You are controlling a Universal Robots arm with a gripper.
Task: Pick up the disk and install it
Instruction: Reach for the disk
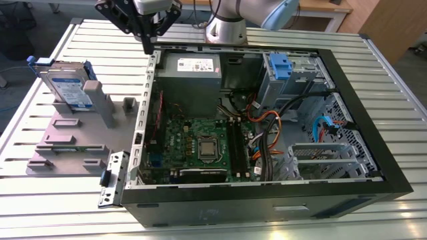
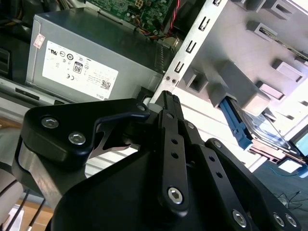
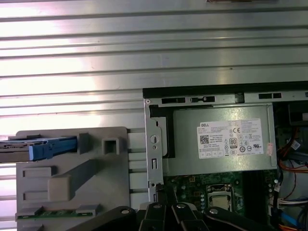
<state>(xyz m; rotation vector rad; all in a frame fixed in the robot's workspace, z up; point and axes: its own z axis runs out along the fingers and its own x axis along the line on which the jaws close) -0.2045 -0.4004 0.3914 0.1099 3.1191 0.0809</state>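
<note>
The disk point(image 1: 67, 87) stands on edge in a grey holder point(image 1: 73, 135) on the table, at the exterior view's left of the open computer case. It is silver with a white-and-blue label and a blue carrier bracket. The first wrist view shows the disk point(image 3: 33, 149) edge-on, and the second wrist view shows its blue frame point(image 2: 262, 132). My gripper point(image 1: 146, 46) hangs above the case's back corner beside the power supply, well apart from the disk. Its black fingers point(image 2: 169, 103) are pressed together with nothing between them. The closed fingertips point(image 3: 160, 190) point down at the case's edge.
The open computer case point(image 1: 373, 150) lies on the slatted metal table point(image 1: 373, 65). Inside it are a grey power supply point(image 1: 193, 67), a motherboard point(image 1: 200, 145), cables and a grey drive cage with a blue latch point(image 1: 280, 67). A loose metal bracket point(image 1: 113, 177) lies by the case's front corner.
</note>
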